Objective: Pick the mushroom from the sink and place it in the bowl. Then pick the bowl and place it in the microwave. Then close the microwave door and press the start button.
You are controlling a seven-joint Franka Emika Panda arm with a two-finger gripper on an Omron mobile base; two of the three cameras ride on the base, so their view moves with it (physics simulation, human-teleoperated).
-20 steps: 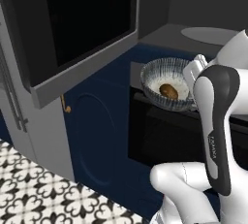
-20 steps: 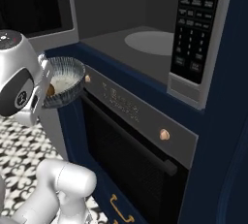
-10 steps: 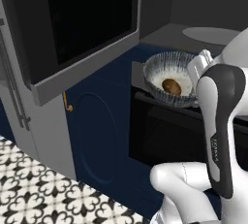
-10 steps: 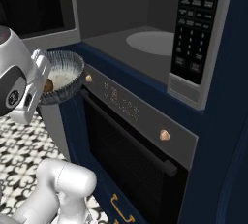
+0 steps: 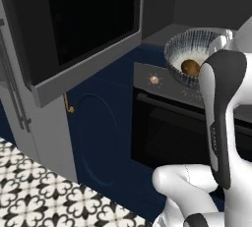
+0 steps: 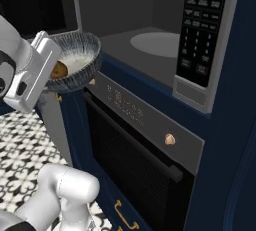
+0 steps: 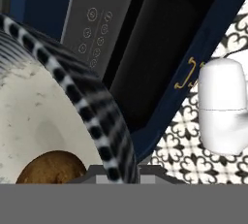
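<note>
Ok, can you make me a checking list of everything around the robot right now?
Surface: microwave floor with round turntable plate, bare.
Job's things: bowl held up in front of the open microwave, above the oven; mushroom inside the bowl; microwave door swung open.
Clutter: nothing seen.
Grippers: tool shut on the bowl's rim.
Cables: nothing seen.
Surroundings: keypad strip, navy cabinets, patterned floor tiles.
</note>
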